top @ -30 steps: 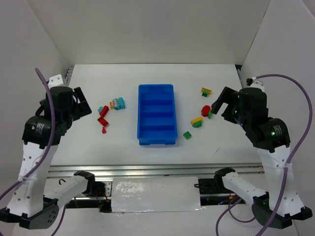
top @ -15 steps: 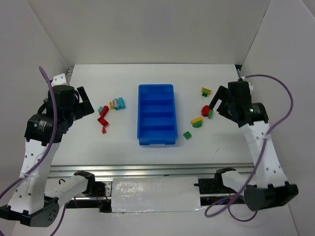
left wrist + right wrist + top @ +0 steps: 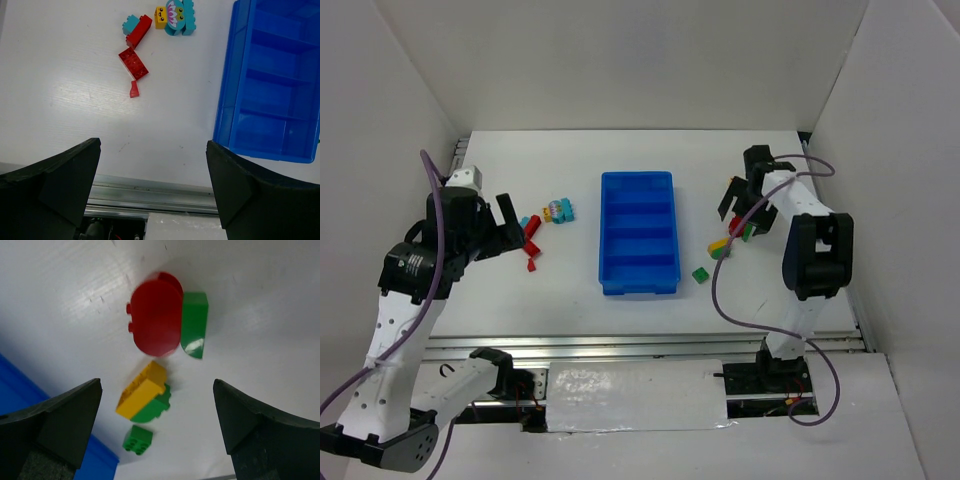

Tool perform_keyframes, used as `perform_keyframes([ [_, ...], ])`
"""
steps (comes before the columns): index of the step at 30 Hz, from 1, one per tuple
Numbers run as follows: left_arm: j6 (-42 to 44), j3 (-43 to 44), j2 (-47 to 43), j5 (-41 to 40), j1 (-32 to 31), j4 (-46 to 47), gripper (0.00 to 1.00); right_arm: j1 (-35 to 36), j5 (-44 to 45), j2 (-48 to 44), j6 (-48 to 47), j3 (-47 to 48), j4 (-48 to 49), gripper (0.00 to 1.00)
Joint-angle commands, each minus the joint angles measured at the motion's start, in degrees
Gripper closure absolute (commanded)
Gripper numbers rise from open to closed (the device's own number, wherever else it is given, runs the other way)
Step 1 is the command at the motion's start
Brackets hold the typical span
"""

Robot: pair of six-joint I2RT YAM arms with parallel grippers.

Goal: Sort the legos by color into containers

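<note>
— blue tray [image 3: 605, 235] sits mid-table, its four compartments in a row front to back. where are the bricks?
— two clusters on the table, one each side of it. on the left there are two red bricks [image 3: 133, 64] and a small red chip [image 3: 134, 90]. just past them lie a teal piece [image 3: 131, 23], a yellow block [image 3: 160, 16] and a teal brick [image 3: 179, 15] with a face on it.
— and the left gripper [image 3: 152, 150]?
— jaws spread wide, nothing in them. the red bricks lie ahead of the gap, roughly centred, well apart from both tips. the tray lies ahead of the finger on that view's right.
— right side?
— the right gripper [image 3: 156, 385] is also wide open and holds nothing, hanging close over its cluster. a red rounded brick [image 3: 156, 315] touches a green piece [image 3: 193, 322], both ahead of the gap and centred. a yellow brick [image 3: 141, 390] lies between the fingers against a green rounded one [image 3: 157, 407]. whether they're stuck together or only leaning, i can't tell. a small green brick [image 3: 138, 439] lies nearer the wrist, near the tray's edge.
</note>
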Motion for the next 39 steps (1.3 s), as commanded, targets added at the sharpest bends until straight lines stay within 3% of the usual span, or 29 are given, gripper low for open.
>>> perform_keyframes([
  [1, 1.35, 0.37, -1.34, 0.73, 0.17, 0.89, 0.00, -0.38, 0.72, 5.20, -0.12, 5.63, 3.05, 0.01],
  [8, 2.14, 0.02, -0.98, 1.17, 0.17, 0.80, 0.00, -0.46, 3.27, 13.39, -1.44, 9.95, 0.77, 0.00],
  [14, 2.58, 0.20, -0.98, 0.30, 0.17, 0.01, 0.00, -0.55, 3.97, 10.93, -1.88, 8.46, 2.52, 0.00],
  [17, 2.58, -0.33, -1.42, -0.06, 0.17, 0.18, 0.01, -1.25, 2.83, 13.91, -2.58, 10.65, 1.21, 0.02],
  [23, 2.50, 0.28, -1.33, -0.85, 0.17, -0.69, 0.01, -1.25, 2.74, 17.35, -4.07, 12.94, -0.02, 0.35],
  [26, 2.15, 0.54, -1.25, -0.94, 0.17, -0.69, 0.00, -1.25, 1.25, 15.25, -4.08, 11.98, 0.59, 0.69],
  [27, 1.88, 0.89, -0.81, -0.68, 0.17, -0.69, 0.00, -1.25, 0.99, 13.15, -3.81, 11.63, 0.68, 1.00],
  [32, -0.14, 5.98, 2.17, 5.90, 0.17, 0.27, 0.00, 3.21, -0.67, 2.08, -4.16, 10.13, 1.65, 1.00],
  [35, -2.51, 10.02, 5.42, 14.48, 0.17, 2.55, 0.00, 11.73, -0.60, -8.82, -5.65, 8.46, 2.35, 1.00],
  [37, -4.88, 11.44, 7.71, 20.30, 0.17, 4.65, 0.01, 18.68, -4.79, -16.46, -9.06, 6.62, 4.62, 1.00],
  [39, -6.72, 12.93, 9.82, 28.83, 0.17, 8.43, 0.01, 22.63, -14.77, -23.73, -11.80, 2.07, 9.35, 1.00],
])
